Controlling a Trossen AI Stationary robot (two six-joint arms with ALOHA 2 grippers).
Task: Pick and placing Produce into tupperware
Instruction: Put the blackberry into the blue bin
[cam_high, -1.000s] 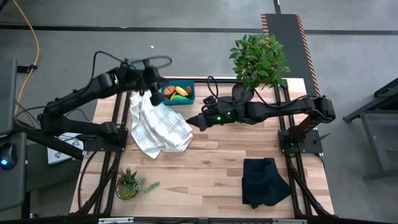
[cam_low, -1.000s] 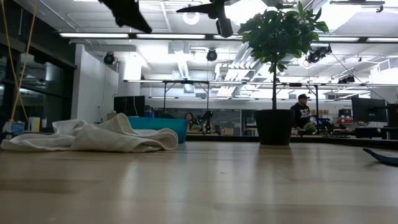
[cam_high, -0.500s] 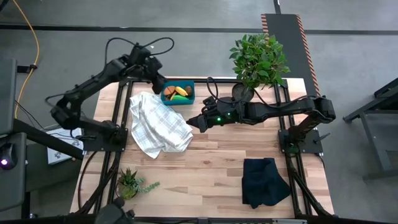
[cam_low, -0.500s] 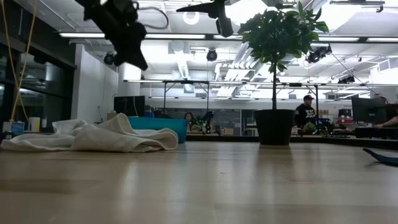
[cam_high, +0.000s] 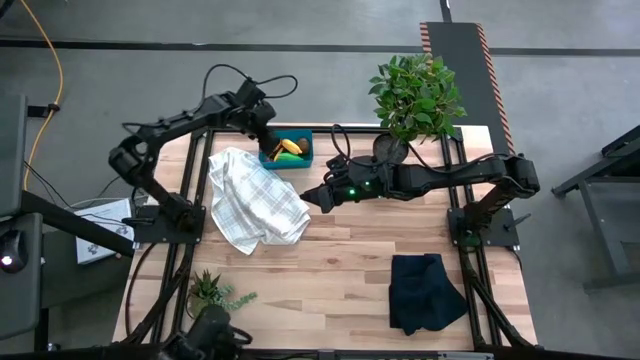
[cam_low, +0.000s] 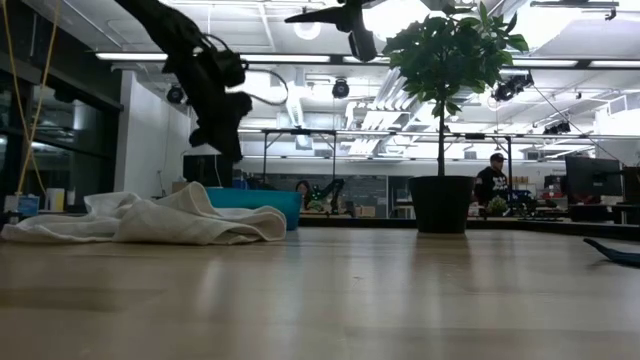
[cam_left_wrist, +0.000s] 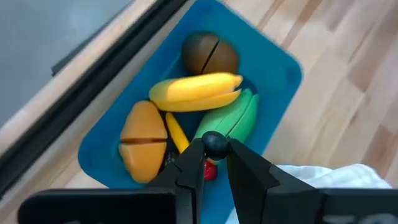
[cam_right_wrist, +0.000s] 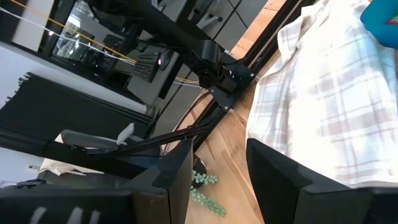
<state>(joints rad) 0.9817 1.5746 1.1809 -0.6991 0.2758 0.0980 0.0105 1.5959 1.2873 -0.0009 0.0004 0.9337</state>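
Note:
The teal tupperware (cam_high: 292, 150) stands at the table's far edge. In the left wrist view it (cam_left_wrist: 281, 67) holds a brown kiwi (cam_left_wrist: 209, 53), a yellow banana (cam_left_wrist: 196, 91), a green oval (cam_left_wrist: 233, 121), an orange piece (cam_left_wrist: 143, 140), a carrot (cam_left_wrist: 176, 132) and a red strawberry (cam_left_wrist: 210, 171). My left gripper (cam_high: 268, 140) hangs over the box's left end, shut on a tiny dark berry (cam_left_wrist: 216, 144). My right gripper (cam_high: 312, 197) hovers open over the table's middle, right of the white checked cloth (cam_high: 255, 200), and holds nothing. My left gripper pinches the dark berry (cam_left_wrist: 216, 143) between the free ends of its two fingers (cam_left_wrist: 191, 168). The fingers slant down from above. The berry is lifted clear, above the produce lying in the tupperware.
The crumpled cloth (cam_low: 150, 222) lies right beside the box's near left side. A leafy bush in a dark pot (cam_high: 415, 95) stands at the far right, a black folded cloth (cam_high: 425, 290) at the near right, a small spiky plant (cam_high: 208, 292) at the near left.
My left gripper has come down over the tupperware, rolling its wrist on the way. It has stayed shut.

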